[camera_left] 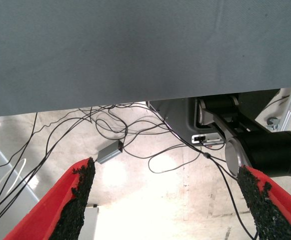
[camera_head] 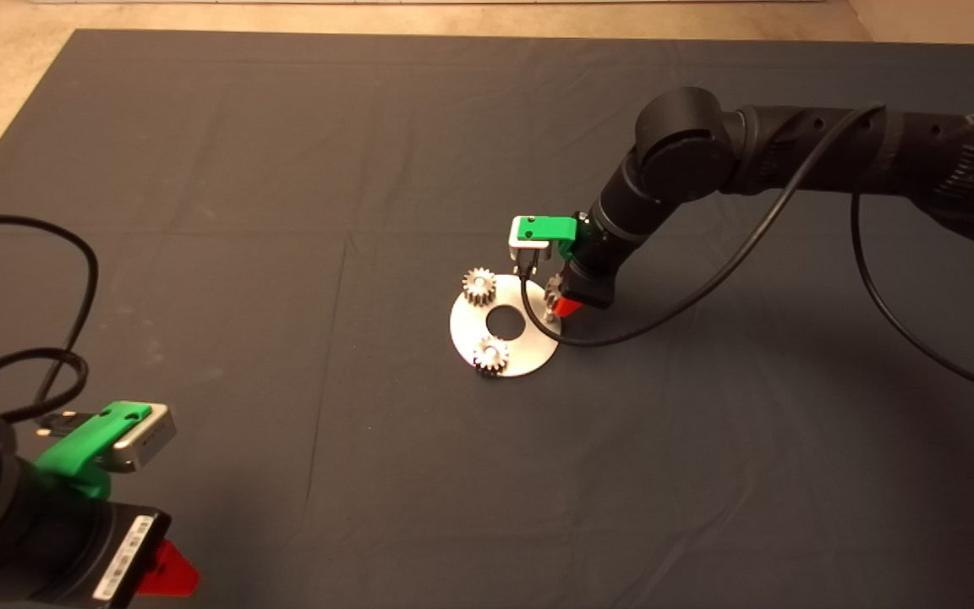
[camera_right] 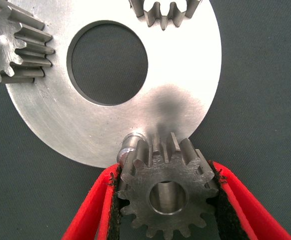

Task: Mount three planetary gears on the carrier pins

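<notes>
Right gripper [camera_right: 168, 200] clamped on third gear [camera_right: 166, 192], held above free pin [camera_right: 129, 145] at disc's [camera_right: 185, 75] 3 o'clock for bore alignment.

The head camera looks down from above on the dark mat [camera_head: 284, 169], with the disc [camera_head: 529, 351] near frame centre. The right wrist camera sits very close over that same disc [camera_right: 185, 90], which both views share. The left wrist camera faces past the mat's edge [camera_left: 135, 50] to the cable-strewn floor [camera_left: 135, 200].
</notes>
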`<move>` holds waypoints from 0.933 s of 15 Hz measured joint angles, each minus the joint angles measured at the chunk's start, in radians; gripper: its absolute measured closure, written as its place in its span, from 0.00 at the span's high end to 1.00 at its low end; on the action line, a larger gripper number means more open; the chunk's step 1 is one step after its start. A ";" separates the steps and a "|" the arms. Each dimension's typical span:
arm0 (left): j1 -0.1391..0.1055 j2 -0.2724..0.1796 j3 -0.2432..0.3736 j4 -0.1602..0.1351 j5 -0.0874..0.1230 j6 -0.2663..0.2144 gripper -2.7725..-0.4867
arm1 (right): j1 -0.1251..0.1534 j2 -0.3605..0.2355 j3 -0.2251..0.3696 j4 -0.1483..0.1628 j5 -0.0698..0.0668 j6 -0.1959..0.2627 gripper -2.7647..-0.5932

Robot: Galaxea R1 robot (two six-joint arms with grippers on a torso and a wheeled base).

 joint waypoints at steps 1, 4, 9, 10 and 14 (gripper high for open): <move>0.000 -0.001 0.000 0.000 0.000 0.000 0.67 | 0.000 0.001 0.000 0.000 0.000 0.000 0.22; 0.000 -0.001 0.001 0.000 0.000 0.000 0.67 | 0.000 0.006 -0.001 0.000 -0.004 0.000 0.22; 0.000 -0.001 0.001 0.000 0.000 0.000 0.67 | -0.002 0.015 -0.001 0.000 -0.003 0.000 0.22; 0.000 -0.001 0.001 0.000 0.000 0.000 0.67 | -0.002 0.015 -0.001 0.000 -0.002 0.000 0.22; 0.000 -0.001 0.001 0.000 0.000 0.000 0.67 | -0.002 0.019 -0.001 0.000 -0.008 0.000 0.22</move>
